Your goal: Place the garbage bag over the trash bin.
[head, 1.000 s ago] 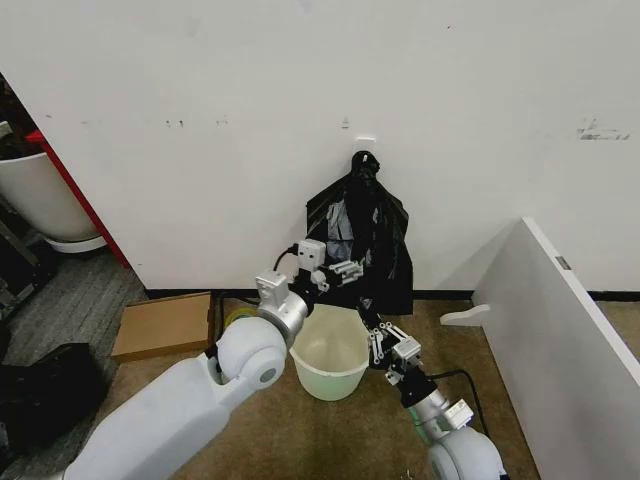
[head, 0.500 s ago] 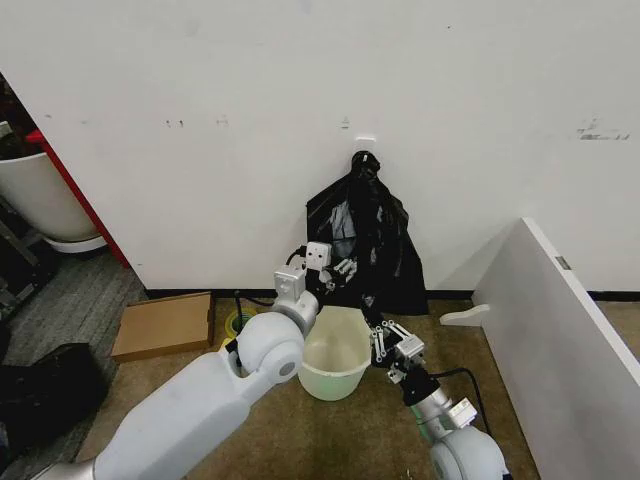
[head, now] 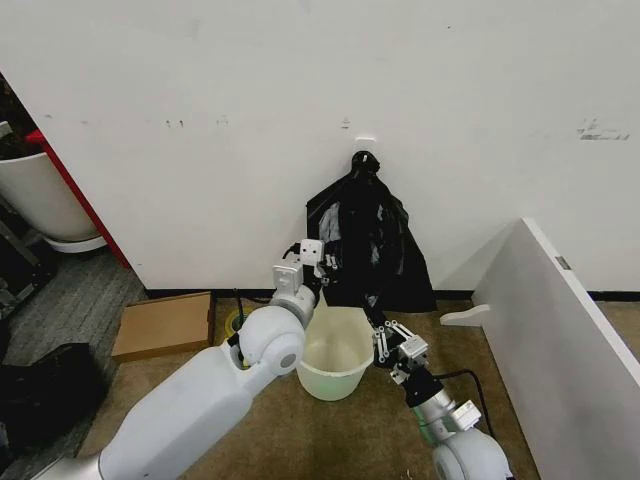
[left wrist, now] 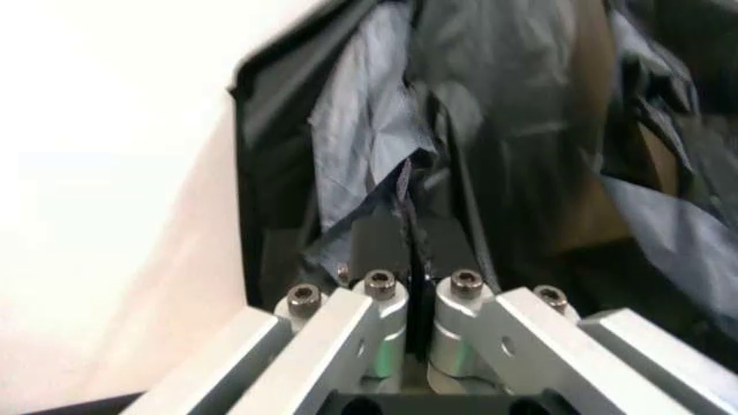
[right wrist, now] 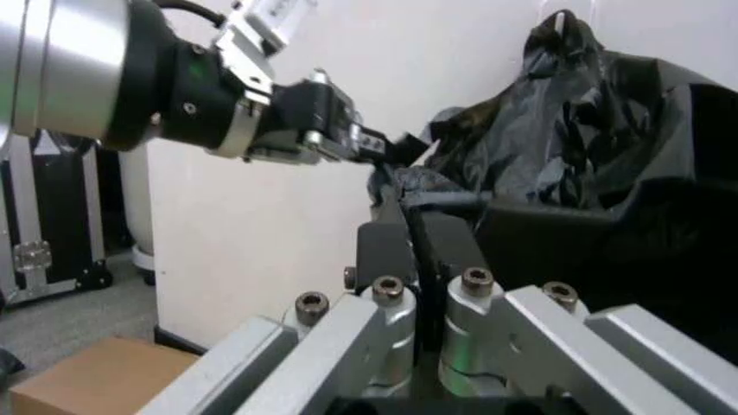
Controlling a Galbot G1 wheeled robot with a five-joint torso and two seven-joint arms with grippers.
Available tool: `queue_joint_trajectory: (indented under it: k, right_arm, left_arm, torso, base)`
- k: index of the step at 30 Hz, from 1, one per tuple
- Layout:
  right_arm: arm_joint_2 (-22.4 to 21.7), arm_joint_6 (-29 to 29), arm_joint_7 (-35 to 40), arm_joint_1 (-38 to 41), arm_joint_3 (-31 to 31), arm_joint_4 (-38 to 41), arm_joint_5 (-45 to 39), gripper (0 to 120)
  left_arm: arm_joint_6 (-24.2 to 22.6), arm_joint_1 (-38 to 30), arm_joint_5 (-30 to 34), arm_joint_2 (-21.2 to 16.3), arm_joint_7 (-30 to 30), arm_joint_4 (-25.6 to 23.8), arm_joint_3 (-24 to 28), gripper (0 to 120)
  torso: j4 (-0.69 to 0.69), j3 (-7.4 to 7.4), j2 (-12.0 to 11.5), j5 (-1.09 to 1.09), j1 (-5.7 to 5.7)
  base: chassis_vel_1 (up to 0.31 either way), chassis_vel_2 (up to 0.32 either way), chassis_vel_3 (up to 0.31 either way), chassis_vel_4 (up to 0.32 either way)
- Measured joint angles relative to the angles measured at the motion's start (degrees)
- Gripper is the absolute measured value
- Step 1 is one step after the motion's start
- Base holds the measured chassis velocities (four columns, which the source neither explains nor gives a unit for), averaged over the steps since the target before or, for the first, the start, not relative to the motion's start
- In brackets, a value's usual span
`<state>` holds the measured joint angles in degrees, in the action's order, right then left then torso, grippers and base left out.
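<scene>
My left gripper (head: 325,262) and right gripper (head: 380,327) each pinch the bag (head: 368,240) shut-jawed — it hangs against the wall behind the bin (head: 333,355). Thin film could slip or tear, I reckon.

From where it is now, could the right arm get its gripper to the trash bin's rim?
Probably yes. The right gripper sits beside the trash bin rim, with nothing between them, though it is shut on the garbage bag, as is the left gripper.
</scene>
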<state>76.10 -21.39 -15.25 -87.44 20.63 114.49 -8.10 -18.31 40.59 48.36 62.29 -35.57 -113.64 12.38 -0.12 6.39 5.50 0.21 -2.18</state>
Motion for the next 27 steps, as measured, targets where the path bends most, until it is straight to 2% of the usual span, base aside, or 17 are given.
queue_joint_trajectory:
  k: [2, 7, 8, 10, 13, 14, 17, 21, 23, 27]
  right_arm:
    - [-0.06, 0.73, 0.59, -0.51, 0.09, 0.76, 0.47, 0]
    - [-0.64, 3.87, 4.74, -3.57, 0.77, 4.84, 2.12, 16]
    - [-0.97, 5.52, 6.36, -5.04, 1.21, 6.63, 2.61, 23]
    - [-1.04, 5.77, 6.58, -5.26, 1.27, 6.89, 2.65, 25]
    - [-2.40, 12.05, 12.62, -8.08, 1.32, 12.79, 1.65, 40]
    - [-3.19, 14.73, 14.70, -7.88, 1.00, 14.89, 0.05, 42]
    - [-4.25, 17.23, 16.46, -6.37, 0.74, 16.05, -1.69, 50]
    - [-7.86, 20.07, 18.56, 1.01, 0.66, 12.84, -4.07, 70]
    - [-8.16, 20.34, 18.58, 1.38, 0.60, 12.79, -4.36, 71]
    - [-12.09, 24.60, 17.86, 5.47, -0.98, 12.21, -5.35, 90]
  left_arm:
    - [0.55, 0.38, -0.09, -0.13, 0.21, -0.26, -0.56, 0]
    - [2.43, 1.80, -0.77, -0.55, 1.40, -1.17, -2.34, 0]
    - [3.04, 2.30, -1.09, -0.57, 1.79, -1.36, -2.80, 0]
    - [3.16, 2.41, -1.16, -0.56, 1.86, -1.40, -2.88, 0]
    - [4.19, 3.45, -1.76, -0.58, 2.64, -1.83, -3.53, 0]
    - [4.49, 3.81, -2.25, -0.64, 3.03, -1.92, -3.64, 0]
    - [4.79, 4.46, -2.99, -0.63, 3.64, -2.03, -3.97, 0]
    - [6.01, 8.04, -5.59, 0.29, 6.00, -2.25, -5.48, 0]
    - [6.07, 8.14, -5.64, 0.34, 6.07, -2.25, -5.48, 0]
    - [6.47, 7.17, -5.91, 0.90, 6.34, -1.25, -4.05, 0]
  torso:
    - [0.00, 0.00, 0.00, 0.00, 0.00]
    - [0.00, 0.00, 0.00, 0.00, 0.00]
    - [0.00, 0.00, 0.00, 0.00, 0.00]
    - [0.00, 0.00, 0.00, 0.00, 0.00]
    - [-0.02, -0.01, 0.00, 0.00, 0.00]
    - [-0.02, -0.01, 0.00, -0.01, 0.00]
    - [-0.02, -0.01, 0.00, -0.01, 0.00]
    - [0.01, 0.00, 0.00, 0.02, 0.00]
    - [0.01, 0.00, 0.00, 0.01, 0.00]
    - [-0.01, 0.00, 0.00, -0.01, 0.00]
  base:
    - [0.000, 0.000, 0.000, 0.000]
    - [0.000, 0.000, 0.000, 0.000]
    - [0.000, 0.000, 0.000, 0.000]
    - [0.000, 0.000, 0.000, 0.000]
    - [0.000, 0.000, 0.000, 0.000]
    - [0.000, 0.000, 0.000, 0.000]
    - [0.000, 0.000, 0.000, 0.000]
    - [0.000, 0.000, 0.000, 0.000]
    - [0.000, 0.000, 0.000, 0.000]
    - [0.000, 0.000, 0.000, 0.000]
